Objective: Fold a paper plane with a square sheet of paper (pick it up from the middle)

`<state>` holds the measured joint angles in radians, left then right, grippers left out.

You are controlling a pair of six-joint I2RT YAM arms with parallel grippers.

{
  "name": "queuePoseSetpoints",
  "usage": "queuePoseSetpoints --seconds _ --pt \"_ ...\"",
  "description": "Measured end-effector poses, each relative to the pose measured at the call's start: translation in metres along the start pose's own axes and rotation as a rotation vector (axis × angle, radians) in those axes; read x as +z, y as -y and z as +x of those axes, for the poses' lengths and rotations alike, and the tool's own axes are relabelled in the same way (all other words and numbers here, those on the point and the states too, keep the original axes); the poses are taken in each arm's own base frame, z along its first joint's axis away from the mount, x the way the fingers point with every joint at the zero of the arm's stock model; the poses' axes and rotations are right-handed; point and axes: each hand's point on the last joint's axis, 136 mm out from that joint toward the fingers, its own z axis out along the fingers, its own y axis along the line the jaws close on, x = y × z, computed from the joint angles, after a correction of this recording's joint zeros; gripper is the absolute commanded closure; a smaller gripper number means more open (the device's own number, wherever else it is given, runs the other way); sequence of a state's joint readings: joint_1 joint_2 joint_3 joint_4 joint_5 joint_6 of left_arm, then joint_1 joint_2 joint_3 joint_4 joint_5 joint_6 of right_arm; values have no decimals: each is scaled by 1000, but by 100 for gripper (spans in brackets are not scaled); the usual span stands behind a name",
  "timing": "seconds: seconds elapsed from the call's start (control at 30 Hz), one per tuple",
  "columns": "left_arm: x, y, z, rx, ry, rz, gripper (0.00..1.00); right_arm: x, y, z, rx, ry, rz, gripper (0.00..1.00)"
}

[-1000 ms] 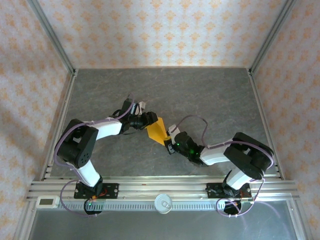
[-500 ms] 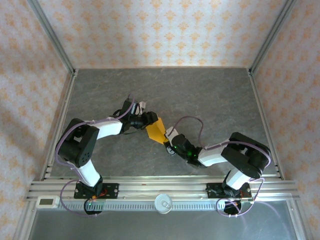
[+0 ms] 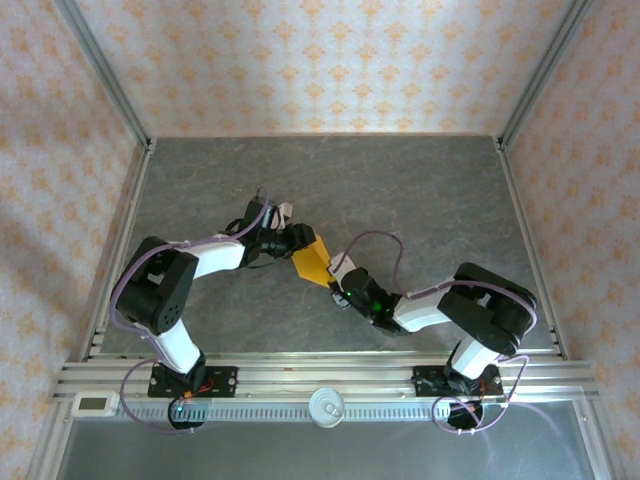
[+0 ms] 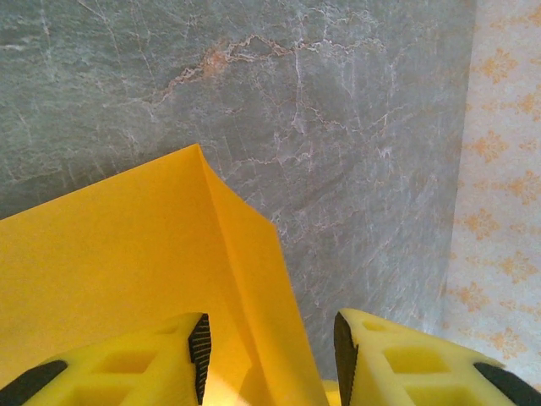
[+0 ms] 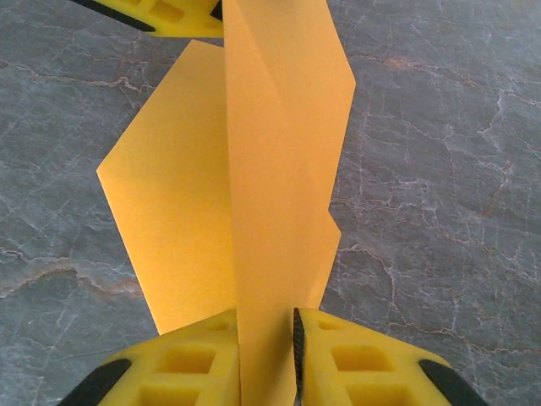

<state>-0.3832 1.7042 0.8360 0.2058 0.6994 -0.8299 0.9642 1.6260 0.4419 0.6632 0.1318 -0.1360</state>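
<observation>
Left of centre in the overhead view, the left pincer (image 3: 298, 240) has its jaws apart and straddles the raised crease of the square sheet of paper (image 3: 313, 262) without clamping it. The half-folded sheet sits mid-frame, low over the counter (image 3: 430, 190). Just to the lower right, the right pincer (image 3: 338, 285) is still closing on the upright flap. A pull once it grips could tear the thin paper or drag the crease askew, since the left side gives no hold.

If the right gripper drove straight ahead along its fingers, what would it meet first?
The right gripper is still closing on the orange paper; past that sheet, probably the left gripper facing it, depth unclear.
</observation>
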Motion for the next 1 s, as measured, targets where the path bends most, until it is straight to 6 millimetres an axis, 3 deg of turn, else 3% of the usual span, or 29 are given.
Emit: queuePoseSetpoints --seconds 0.13,0.5,1.0 --pt "0 0 0 0 0 0 56 0 0 -2 2 8 -1 86" --pt "1 -1 0 -2 -2 -2 57 0 -2 -5 11 20 -10 83" --pt "3 -4 1 -6 -6 -8 58 -1 -5 -6 22 29 -29 97"
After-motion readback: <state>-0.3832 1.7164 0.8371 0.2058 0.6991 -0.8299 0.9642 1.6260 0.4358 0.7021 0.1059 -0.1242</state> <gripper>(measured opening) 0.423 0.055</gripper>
